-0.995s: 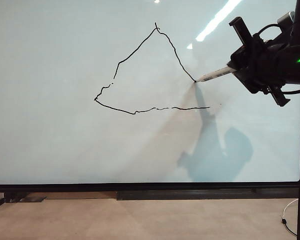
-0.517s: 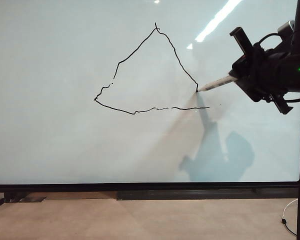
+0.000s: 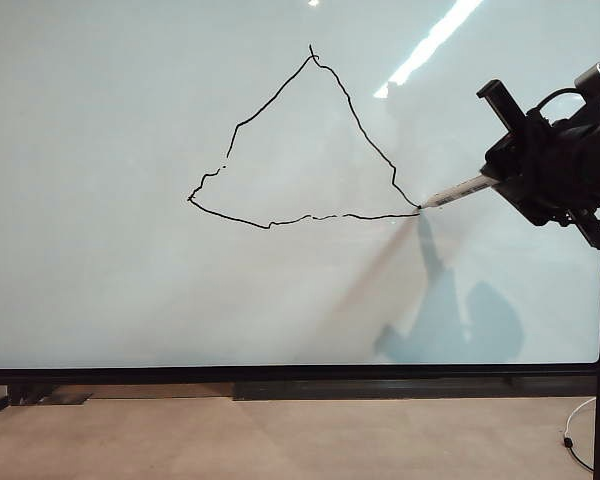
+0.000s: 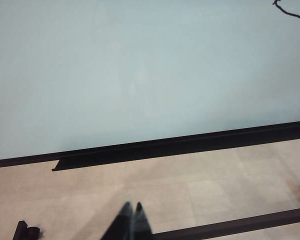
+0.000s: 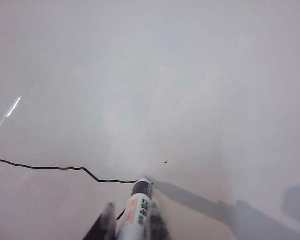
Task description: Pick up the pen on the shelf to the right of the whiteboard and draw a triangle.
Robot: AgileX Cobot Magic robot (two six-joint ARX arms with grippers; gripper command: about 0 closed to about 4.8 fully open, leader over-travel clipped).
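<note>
The left gripper hangs low over the floor below the whiteboard, its 2 fingertips pressed together, idle. On the board, the triangle looks closed at its lower right corner, where the pen tip touches. The right gripper is clamped on the pen's barrel. Risk: dragging onward would overshoot the corner with a stray tail; pressing harder could skid the tip.

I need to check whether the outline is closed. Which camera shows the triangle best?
The exterior view: the whole triangle sits on the whiteboard, the pen in the right gripper at its lower right corner. The right wrist view shows one line; the left wrist view, above the shut left gripper, a scrap.
</note>
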